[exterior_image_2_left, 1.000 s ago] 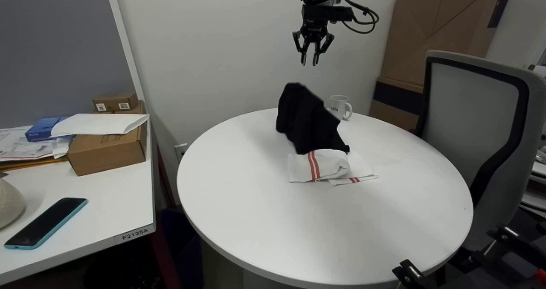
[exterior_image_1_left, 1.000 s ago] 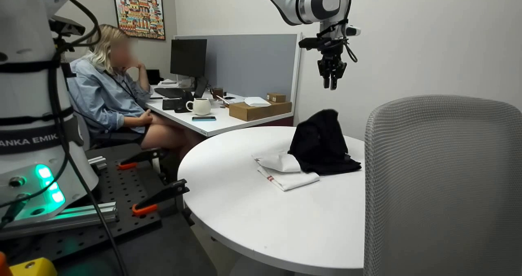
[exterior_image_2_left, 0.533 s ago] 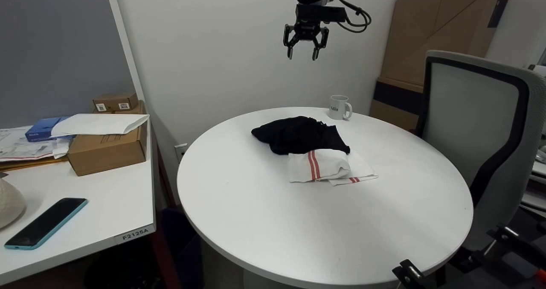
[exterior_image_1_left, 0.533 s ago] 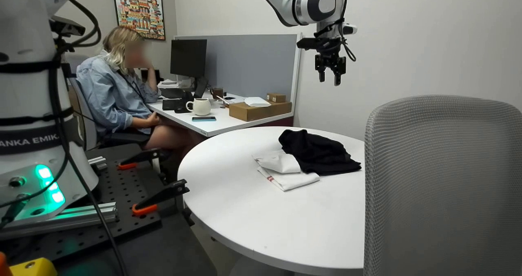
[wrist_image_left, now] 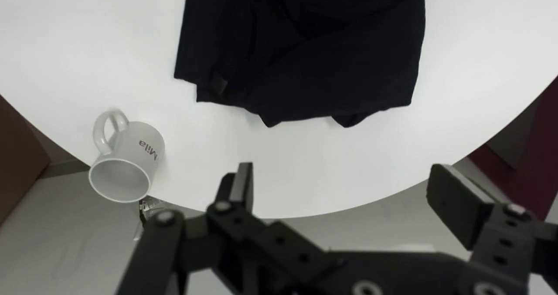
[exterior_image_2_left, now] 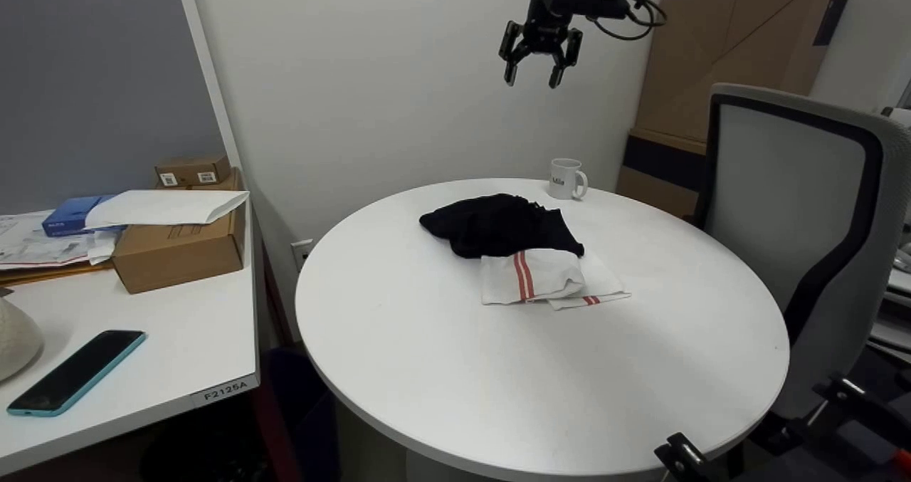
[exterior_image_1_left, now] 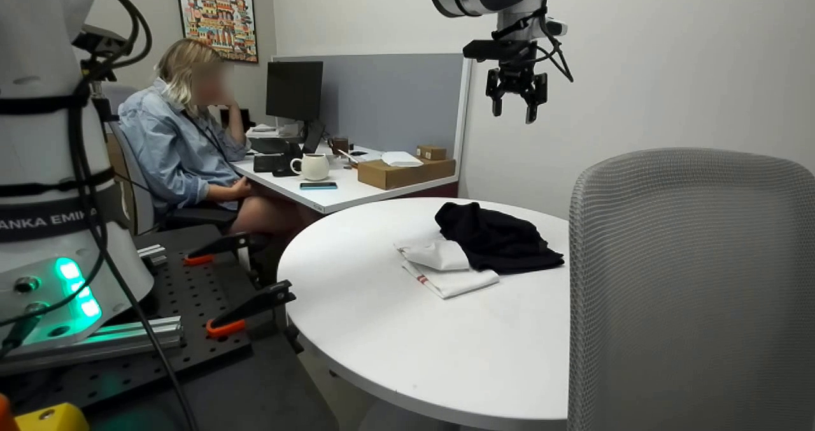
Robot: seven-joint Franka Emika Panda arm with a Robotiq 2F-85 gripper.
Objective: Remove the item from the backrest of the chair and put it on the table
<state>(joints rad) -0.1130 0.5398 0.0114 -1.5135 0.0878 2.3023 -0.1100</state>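
Observation:
The item, a black cloth [exterior_image_1_left: 500, 237], lies crumpled on the round white table [exterior_image_1_left: 407, 348], its edge against a folded white towel. In the wrist view this black cloth [wrist_image_left: 301, 55] fills the top middle, beyond the fingertips. My gripper [exterior_image_1_left: 514, 114] hangs well above it, apart from it, in both exterior views. Its jaws stand wide with nothing between them; the fingers [wrist_image_left: 457, 203] show against the table edge and floor in the wrist view. The grey mesh chair [exterior_image_2_left: 790, 204] stands at the table's side, and no cloth hangs on the visible part of its backrest.
The towel [exterior_image_2_left: 530, 275] has red stripes. A white mug [exterior_image_2_left: 562, 178] stands near the table's far edge. A desk [exterior_image_2_left: 178, 339] with boxes and a phone adjoins, where a person [exterior_image_1_left: 178, 125] sits. Large cardboard boxes [exterior_image_2_left: 719, 62] stand behind the chair.
The black cloth, standing up in a peak a second ago, has dropped flat on the table. My gripper's jaws have spread wider, and it has risen a little.

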